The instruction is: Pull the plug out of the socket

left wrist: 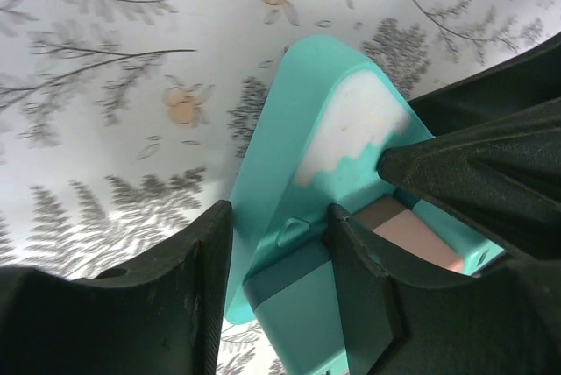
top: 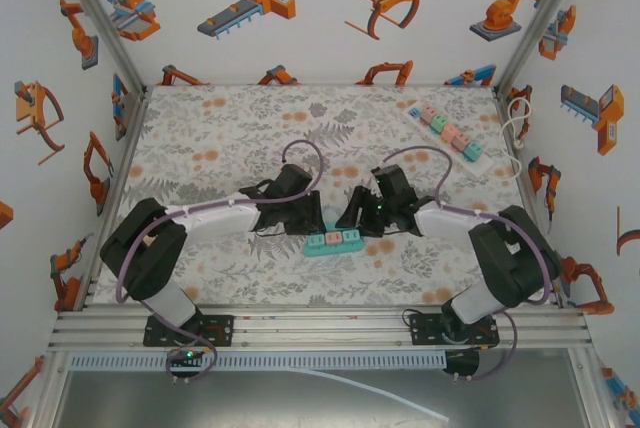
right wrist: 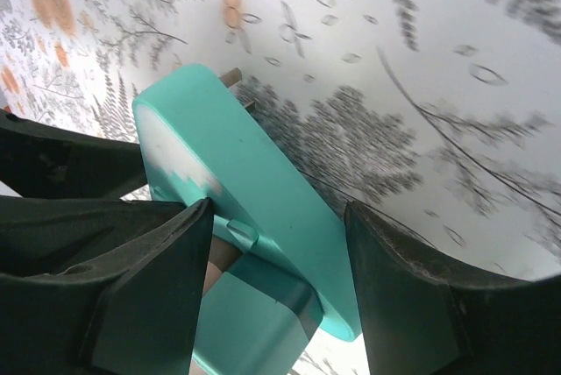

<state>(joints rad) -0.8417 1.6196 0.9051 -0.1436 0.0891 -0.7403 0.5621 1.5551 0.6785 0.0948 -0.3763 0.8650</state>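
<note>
1. Two arms stand at the near edge of the table (top: 220, 138): the left arm (top: 215, 218) and the right arm (top: 462, 218), each with one gripper.
2. One teal power strip (top: 333, 241) lies mid-table with three pale sockets in a row. Any lettering is too small to read.
3. Just behind it is one small pale plug (top: 330, 214), between the two gripper tips. Whether it sits in a socket cannot be told.
4. The left gripper (left wrist: 280, 287) clamps a teal piece (left wrist: 289, 173) that has a whitish patch. Whether this piece is plug or strip is unclear.
5. The right gripper (right wrist: 279, 244) straddles the same piece, and grips it.
6. At the far right lie one white second strip (top: 447, 129) with coloured sockets and one white cable (top: 515, 128).
</note>
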